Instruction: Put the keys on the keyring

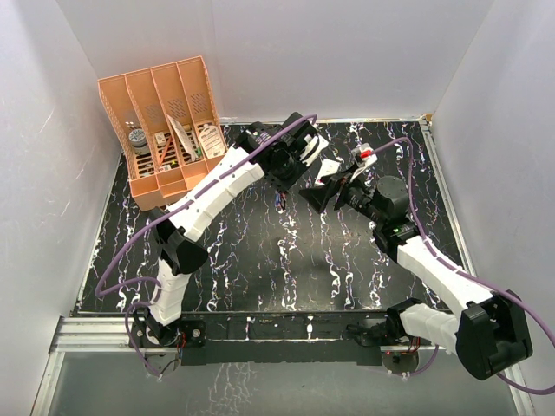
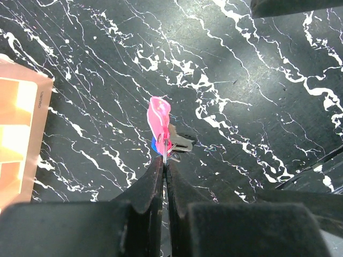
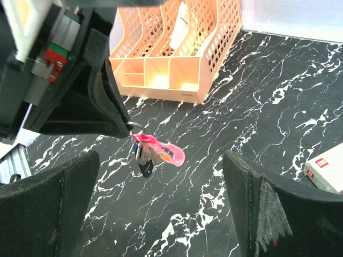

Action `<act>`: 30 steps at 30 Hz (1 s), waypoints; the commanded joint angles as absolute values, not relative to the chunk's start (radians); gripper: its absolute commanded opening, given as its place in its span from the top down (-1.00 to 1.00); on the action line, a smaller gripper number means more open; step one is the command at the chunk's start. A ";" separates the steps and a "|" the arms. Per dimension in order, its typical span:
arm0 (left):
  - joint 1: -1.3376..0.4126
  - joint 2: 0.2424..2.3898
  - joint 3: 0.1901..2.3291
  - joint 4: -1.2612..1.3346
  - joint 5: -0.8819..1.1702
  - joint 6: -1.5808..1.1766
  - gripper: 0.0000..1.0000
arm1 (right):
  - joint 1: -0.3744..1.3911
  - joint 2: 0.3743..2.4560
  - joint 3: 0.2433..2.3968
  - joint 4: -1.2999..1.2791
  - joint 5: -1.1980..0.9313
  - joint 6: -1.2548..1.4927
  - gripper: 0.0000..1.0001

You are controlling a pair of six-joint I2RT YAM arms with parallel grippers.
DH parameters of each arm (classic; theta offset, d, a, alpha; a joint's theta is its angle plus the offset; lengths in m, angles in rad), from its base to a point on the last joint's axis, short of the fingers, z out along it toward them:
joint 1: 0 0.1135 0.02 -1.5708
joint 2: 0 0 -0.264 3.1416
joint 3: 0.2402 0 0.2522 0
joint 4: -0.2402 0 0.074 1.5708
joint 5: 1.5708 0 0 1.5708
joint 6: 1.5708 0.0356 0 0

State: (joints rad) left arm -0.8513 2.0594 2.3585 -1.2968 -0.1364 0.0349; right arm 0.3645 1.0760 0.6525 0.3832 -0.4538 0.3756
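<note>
Pink fob (image 3: 163, 152) and thin steel ring (image 3: 132, 127) hung as one bunch well above the counter (image 2: 257, 96). Your left end effector (image 2: 165, 161) had its tips closed tight on the ring. The blue key (image 2: 155, 144) lay tucked against the fob, and the dark key (image 3: 145, 167) dangled lowest. Your right end effector (image 1: 334, 194) stood wide open just beside the bunch, facing it and holding nothing.

Both looked to be on the ring, but the wire was too thin to tell whether each head had run fully round the split coil. That was the thing for you to settle first, and the right wrist view gave you the clearest look at it.

If either one sat only partway on, you needed a firm left pinch and a slow right approach. The fingers belonged around that key's head, not the fob. A light close, then a turn along the coil, seemed safer than a pull, which could have dragged the ring out of so narrow a grip. If both were home, lowering the bunch to the counter before letting go looked like all that was left.
</note>
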 commanded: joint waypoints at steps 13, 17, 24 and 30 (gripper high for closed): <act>-0.856 2.059 2.430 -1.328 -0.083 0.041 1.00 | 0.460 1.190 0.579 0.648 -0.479 0.405 -0.96; -0.856 2.049 2.424 -1.321 -0.077 0.041 1.00 | 0.522 1.241 0.565 0.752 -0.422 0.390 -0.96; -0.856 2.023 2.418 -1.316 -0.059 0.038 1.00 | 0.552 1.347 0.576 0.864 -0.342 0.386 -0.97; -0.857 1.984 2.376 -1.307 -0.047 0.029 1.00 | 0.551 1.388 0.573 0.898 -0.269 0.379 -0.96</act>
State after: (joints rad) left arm -0.8528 2.0689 2.3932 -1.2911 -0.0666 0.0399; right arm 0.5499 1.3853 0.5716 0.7765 -0.3439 0.3939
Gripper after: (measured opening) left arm 0.014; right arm 0.981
